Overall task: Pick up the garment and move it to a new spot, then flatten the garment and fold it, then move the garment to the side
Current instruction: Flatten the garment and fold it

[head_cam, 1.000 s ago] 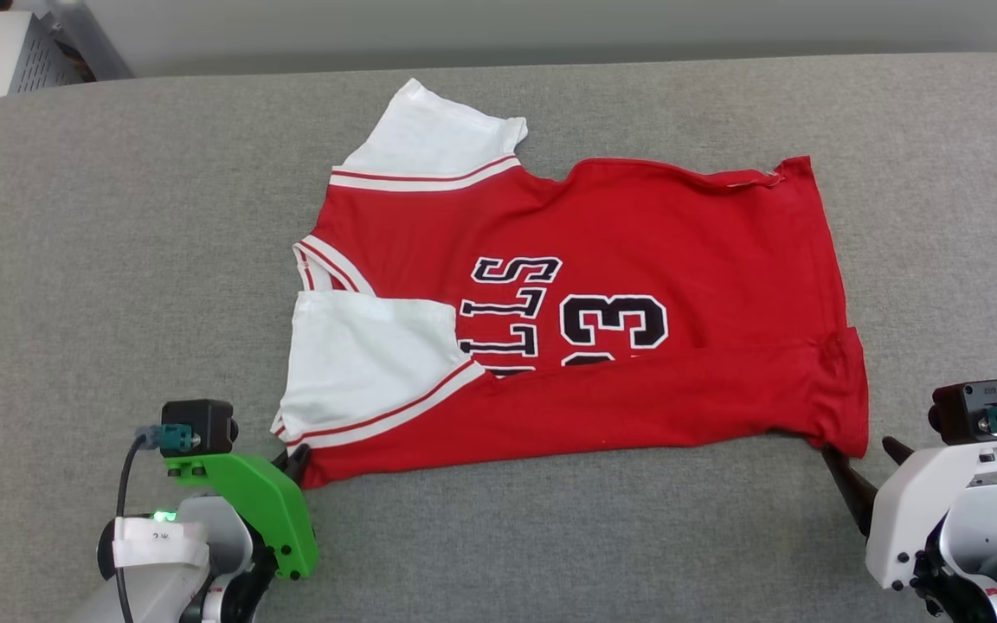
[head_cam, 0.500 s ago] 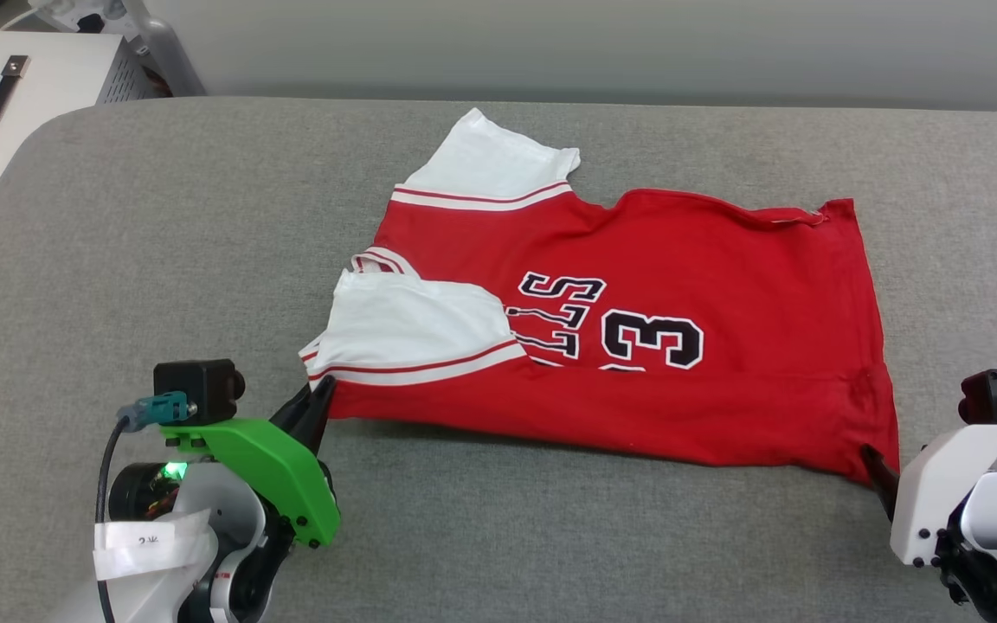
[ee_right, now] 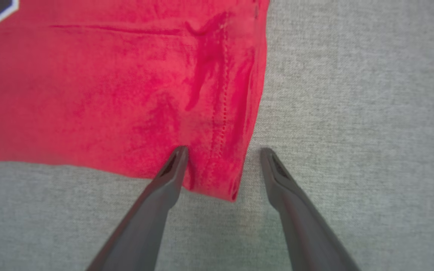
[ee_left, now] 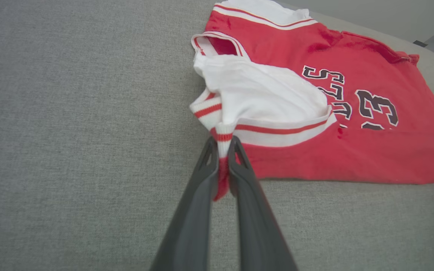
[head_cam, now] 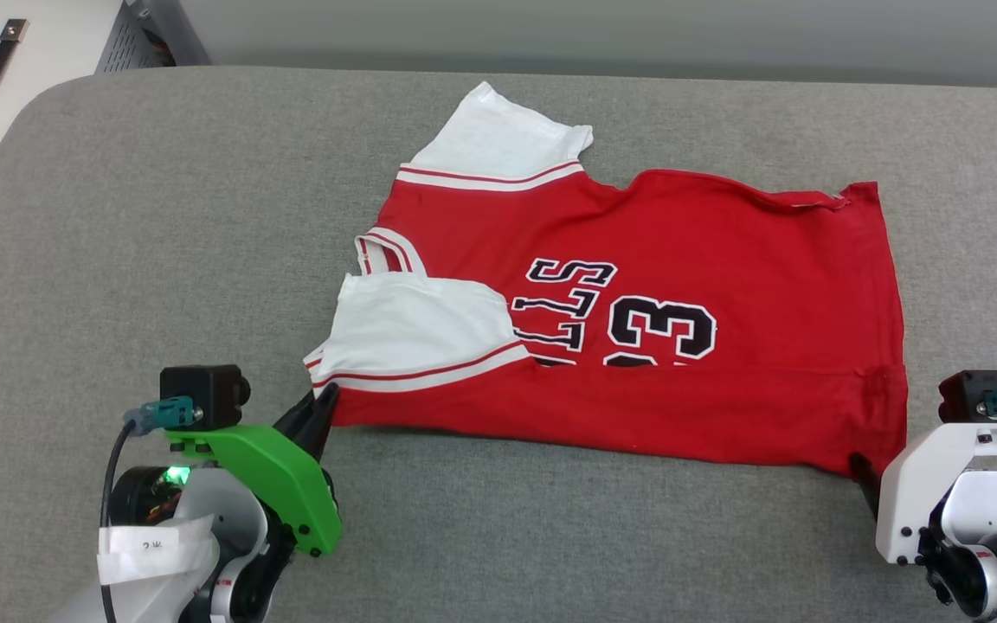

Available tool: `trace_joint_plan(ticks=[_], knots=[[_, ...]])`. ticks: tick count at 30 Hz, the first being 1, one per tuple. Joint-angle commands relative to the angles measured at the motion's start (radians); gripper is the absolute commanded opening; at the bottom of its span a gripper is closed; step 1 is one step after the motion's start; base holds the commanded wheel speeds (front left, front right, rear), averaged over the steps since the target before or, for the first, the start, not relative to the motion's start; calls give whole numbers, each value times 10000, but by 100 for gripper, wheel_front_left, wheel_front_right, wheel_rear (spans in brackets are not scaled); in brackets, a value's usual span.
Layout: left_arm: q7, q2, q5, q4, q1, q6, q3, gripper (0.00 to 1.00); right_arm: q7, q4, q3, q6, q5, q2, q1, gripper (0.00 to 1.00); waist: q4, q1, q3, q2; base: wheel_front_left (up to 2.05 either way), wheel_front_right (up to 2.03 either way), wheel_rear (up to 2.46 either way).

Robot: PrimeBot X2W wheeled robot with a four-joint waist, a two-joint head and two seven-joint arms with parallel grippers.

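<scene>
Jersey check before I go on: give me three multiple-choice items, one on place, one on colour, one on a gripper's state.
1. Where does the left gripper hold the garment? A. the near sleeve's striped trim B. the collar C. the number
2. What colour are the sleeves? A. black B. white C. grey
3. How is the right gripper? A. shut on cloth B. open astride the hem corner C. shut, off the cloth
Answers: 1 A, the trim is pinched in its grip; 2 B, both are white; 3 B, its jaws stand wide apart.
</scene>
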Motion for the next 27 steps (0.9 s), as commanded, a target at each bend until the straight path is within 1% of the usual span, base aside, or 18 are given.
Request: trace_joint_plan(ticks=[1,3,4,5,10,16,22,27], knots=[[13,-14,80,39,66,-71,9,0,90,308,56,-11,53,118,-11,95,-8,0,52,0,0,0,0],[58,-20,40,158,58,-118,-11,0,167,500,48,-11,267,210,-20,33,-19,0,83,0,0,0,0],[87,-22,35,247,50,-135,-31,0,188,603,136,-11,332,167,-7,8,-18,0,87,0,0,0,0],[122,-24,38,349,40,-144,-60,0,156,686,215,-11,375,96,5,0,-21,0,88,0,0,0,0],[259,-81,-19,734,54,-237,-185,0,-82,967,287,-11,602,-44,-17,0,-48,0,-69,0,0,0,0],[306,-117,-154,1176,309,-318,-289,0,-289,1064,302,-11,691,-402,48,0,-113,0,-647,0,0,0,0],[466,-120,-292,1482,737,-399,-523,0,-131,869,363,-11,876,-946,380,0,-190,0,-1368,0,0,0,0],[681,-31,-408,1445,1219,-364,-753,0,220,446,331,-11,1119,-1437,972,0,-217,0,-1812,0,0,0,0]])
